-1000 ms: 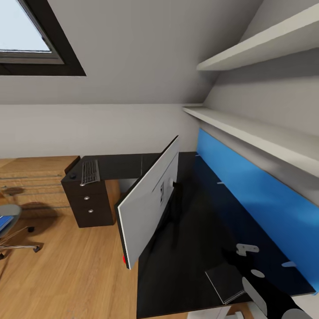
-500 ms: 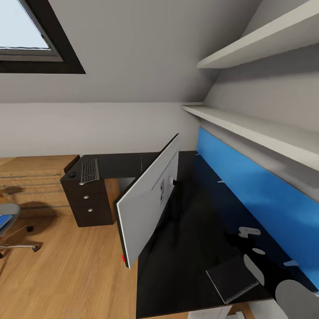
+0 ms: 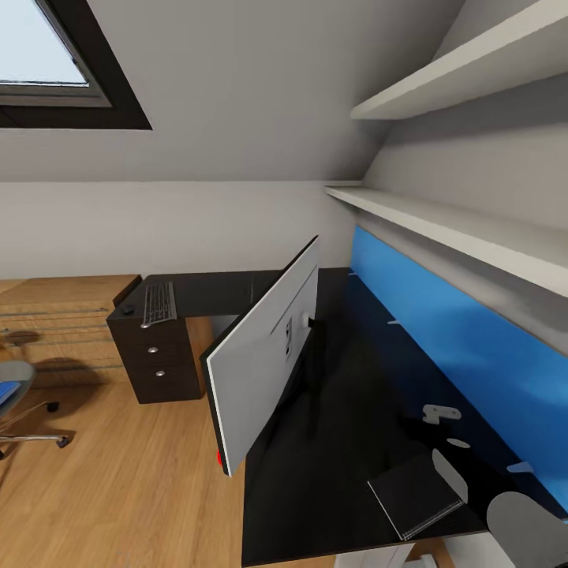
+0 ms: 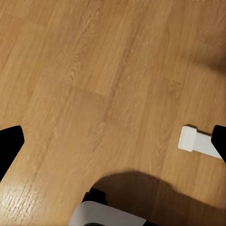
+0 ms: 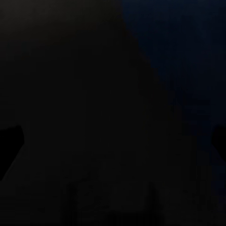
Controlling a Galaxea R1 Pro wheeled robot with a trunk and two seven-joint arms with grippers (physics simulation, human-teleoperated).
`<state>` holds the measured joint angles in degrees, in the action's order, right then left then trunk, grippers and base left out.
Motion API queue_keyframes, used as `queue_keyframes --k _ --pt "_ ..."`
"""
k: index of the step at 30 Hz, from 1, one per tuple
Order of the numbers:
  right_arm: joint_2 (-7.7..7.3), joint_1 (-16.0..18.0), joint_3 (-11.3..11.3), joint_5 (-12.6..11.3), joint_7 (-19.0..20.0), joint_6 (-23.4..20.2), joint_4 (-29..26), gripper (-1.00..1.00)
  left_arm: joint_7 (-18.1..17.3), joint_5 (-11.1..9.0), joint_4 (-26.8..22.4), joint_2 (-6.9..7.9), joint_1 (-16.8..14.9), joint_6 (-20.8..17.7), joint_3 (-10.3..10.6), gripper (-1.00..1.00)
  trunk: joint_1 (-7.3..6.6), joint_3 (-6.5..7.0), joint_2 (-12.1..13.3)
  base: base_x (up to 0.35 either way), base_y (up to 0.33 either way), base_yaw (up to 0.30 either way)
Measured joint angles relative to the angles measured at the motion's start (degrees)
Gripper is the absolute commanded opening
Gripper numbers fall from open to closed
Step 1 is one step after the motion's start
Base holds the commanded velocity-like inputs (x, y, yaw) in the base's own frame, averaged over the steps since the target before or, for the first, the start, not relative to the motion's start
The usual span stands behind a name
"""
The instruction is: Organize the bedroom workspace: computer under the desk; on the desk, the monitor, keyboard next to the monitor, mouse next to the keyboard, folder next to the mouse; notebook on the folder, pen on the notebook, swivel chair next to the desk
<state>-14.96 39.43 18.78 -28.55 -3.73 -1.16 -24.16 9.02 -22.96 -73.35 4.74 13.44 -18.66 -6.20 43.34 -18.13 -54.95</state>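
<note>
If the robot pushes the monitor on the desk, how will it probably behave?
The monitor is a wide, thin panel, and one end overhangs the edge of the desk, so a push high up would probably tip it. Its stand looks small for such a panel, so it may turn rather than slide straight. It probably stays stiff.

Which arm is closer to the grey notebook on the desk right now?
Right. Its arm reaches over the desk just beside the notebook. The left gripper hangs over bare wood floor, off the desk.
</note>
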Motion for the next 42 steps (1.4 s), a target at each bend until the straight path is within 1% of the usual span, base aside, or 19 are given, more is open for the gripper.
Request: queue_keyframes --k 10,16,25,26,33,40,42 --pt "0.08 0.0 0.1 -0.1 -0.2 -0.4 -0.1 1.0 0.0 0.0 0.0 -0.01 0.0 0.0 -0.1 1.0 0.0 0.0 0.0 0.0 0.0 0.0" --pt "0.04 0.0 0.0 -0.3 -0.2 -4.5 -0.1 1.0 0.0 0.0 -0.1 0.06 0.0 0.1 -0.2 1.0 0.0 0.0 0.0 0.0 0.0 0.0" --pt "0.01 0.0 -0.1 -2.5 -0.2 -6.2 -0.1 1.0 0.0 0.0 -0.1 0.07 0.0 0.1 -0.2 1.0 0.0 0.0 0.0 0.0 0.0 0.0" --pt "0.01 0.0 -0.2 -2.8 -0.2 -6.9 0.0 1.0 0.1 0.0 -0.1 0.07 0.0 0.1 -0.2 1.0 0.0 0.0 0.0 0.0 0.0 0.0" --pt "-0.05 0.0 -0.3 -2.9 -0.2 -8.8 0.0 1.0 0.1 0.0 -0.1 0.07 0.0 0.1 -0.2 1.0 0.0 0.0 0.0 0.0 0.0 0.0" --pt "-0.1 0.0 -0.3 -2.9 -0.2 -9.2 0.0 1.0 0.2 0.0 -0.1 0.07 0.0 0.9 -0.3 1.0 1.53 -1.25 -2.8 0.0 0.0 0.0" --pt "-0.13 0.0 -0.4 -2.9 -0.2 -9.3 0.1 1.0 0.1 -0.1 -0.1 0.07 0.0 1.1 -0.4 1.0 1.54 -1.26 -2.8 0.0 0.0 0.0"
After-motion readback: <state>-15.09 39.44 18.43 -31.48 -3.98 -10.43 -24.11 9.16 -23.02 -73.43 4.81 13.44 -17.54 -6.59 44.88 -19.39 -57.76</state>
